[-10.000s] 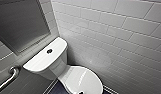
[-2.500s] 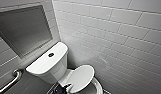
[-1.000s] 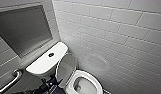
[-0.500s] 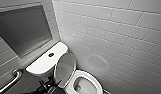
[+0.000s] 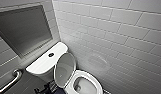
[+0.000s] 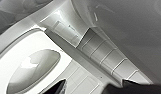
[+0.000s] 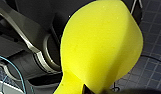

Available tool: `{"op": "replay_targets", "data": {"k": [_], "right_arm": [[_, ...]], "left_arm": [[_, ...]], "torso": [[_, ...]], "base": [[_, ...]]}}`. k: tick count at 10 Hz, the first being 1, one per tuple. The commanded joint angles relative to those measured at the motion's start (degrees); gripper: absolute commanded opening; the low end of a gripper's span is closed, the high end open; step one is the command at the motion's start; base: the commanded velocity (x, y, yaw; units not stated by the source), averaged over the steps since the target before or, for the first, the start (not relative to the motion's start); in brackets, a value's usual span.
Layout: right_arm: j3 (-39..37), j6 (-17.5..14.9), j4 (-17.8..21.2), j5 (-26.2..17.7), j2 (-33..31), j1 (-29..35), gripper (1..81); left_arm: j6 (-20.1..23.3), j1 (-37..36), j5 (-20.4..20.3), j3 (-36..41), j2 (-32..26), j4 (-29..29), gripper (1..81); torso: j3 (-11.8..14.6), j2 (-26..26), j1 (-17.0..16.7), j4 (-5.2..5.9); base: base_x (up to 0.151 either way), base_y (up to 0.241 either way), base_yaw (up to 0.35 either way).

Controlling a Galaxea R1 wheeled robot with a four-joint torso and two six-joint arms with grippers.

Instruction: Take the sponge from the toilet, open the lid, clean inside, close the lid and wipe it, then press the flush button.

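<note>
The white toilet [image 5: 92, 76] stands in the corner with its bowl [image 5: 82, 87] uncovered. Its oval lid [image 5: 64, 70] is raised and leans back toward the tank [image 5: 43, 63]. On the tank top sits the dark flush button [image 5: 51, 54]. In the left wrist view, my left gripper [image 6: 96, 88] is open close above the seat [image 6: 11, 62], next to the lid's underside [image 6: 126, 32] and hinge [image 6: 63, 28]. My right gripper [image 7: 81, 87] is shut on the bright yellow sponge [image 7: 101, 47], which bulges out squeezed, above dark floor tiles.
White tiled walls [image 5: 116, 32] meet right behind and beside the toilet. A grey recessed panel [image 5: 22, 30] is on the left wall, with a metal grab bar [image 5: 12, 78] below it. Dark arm parts [image 5: 46, 88] show at the lower edge beside the tank.
The lid lay flat on the seat a few seconds ago and now stands raised against the tank. Over the last second my left arm moves down, away from the raised lid.
</note>
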Motion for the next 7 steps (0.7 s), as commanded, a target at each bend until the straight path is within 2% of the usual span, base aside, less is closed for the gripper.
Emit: {"op": "replay_targets", "data": {"k": [1,2,3,4,7], "right_arm": [[-0.2,0.1,-0.5,-3.2,-0.4,-2.1,1.0],[-0.2,0.1,-0.4,-3.0,-0.4,-2.2,1.0],[-0.2,0.1,-0.4,-2.8,-0.5,-2.2,1.0],[-0.2,0.1,-0.5,-2.7,-0.5,-2.1,1.0],[-0.2,-0.2,-0.9,-2.7,-0.5,-1.7,1.0]], "left_arm": [[0.3,-2.4,-0.4,2.3,-4.3,6.1,81.1],[0.8,-1.6,-0.3,2.1,-4.6,8.1,81.1],[3.5,-0.4,-0.1,0.4,-3.4,14.9,81.1],[7.6,1.7,0.0,-4.4,-0.8,26.5,81.1],[8.0,7.6,0.2,-15.9,3.8,61.4,81.1]], "torso": [[0.0,0.0,0.0,0.00],[0.0,0.0,0.0,0.00],[0.0,0.0,0.0,0.00],[0.0,0.0,0.0,0.00],[0.0,0.0,0.0,0.00]], "base": [[0.000,0.000,0.000],[0.000,0.000,0.000],[0.000,0.000,0.000],[0.000,0.000,0.000],[0.000,0.000,0.000]]}}
